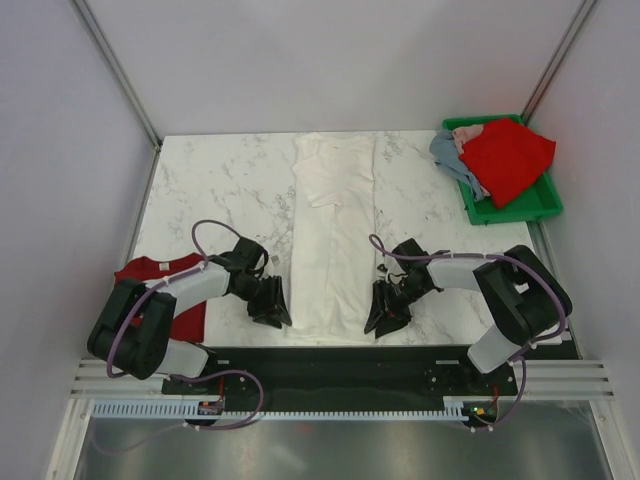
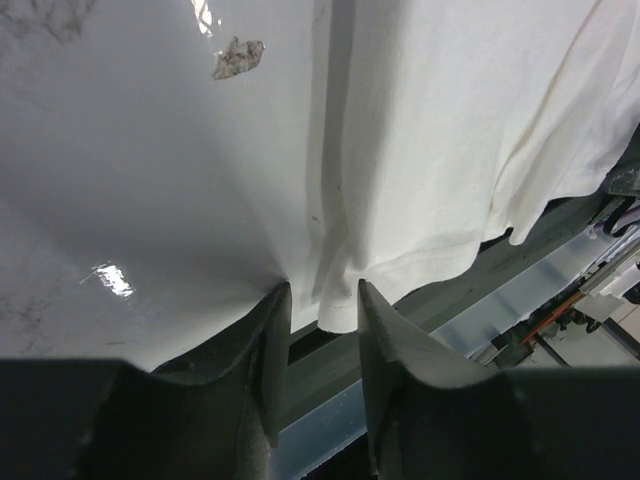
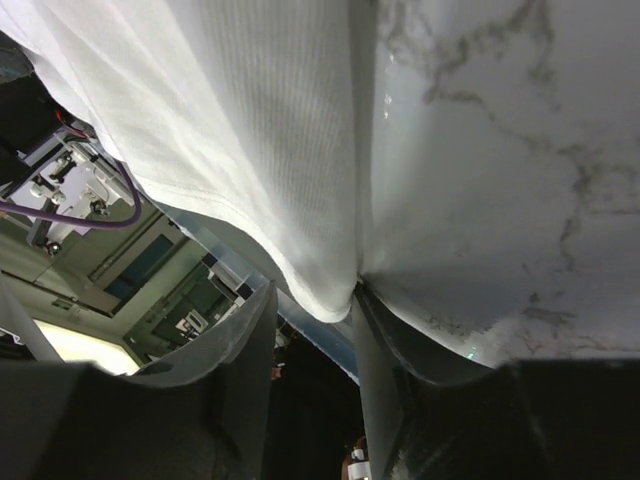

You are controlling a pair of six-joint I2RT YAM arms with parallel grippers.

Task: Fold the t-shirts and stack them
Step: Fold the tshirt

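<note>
A large white t-shirt (image 1: 330,235) lies folded into a long strip down the middle of the marble table (image 1: 220,190). My left gripper (image 1: 271,306) is at the near left corner of its hem, my right gripper (image 1: 386,312) at the near right corner. In the left wrist view the gripper (image 2: 322,290) is open with the hem corner (image 2: 345,300) between the fingertips. In the right wrist view the gripper (image 3: 314,292) is open with the hem (image 3: 320,290) dipping between its fingertips. A red t-shirt (image 1: 160,275) lies partly hidden under my left arm.
A green bin (image 1: 520,205) at the back right holds a red t-shirt (image 1: 508,155) and a grey-blue one (image 1: 450,150). The table's near edge and a black rail (image 1: 330,360) run just in front of both grippers. Grey walls stand on three sides.
</note>
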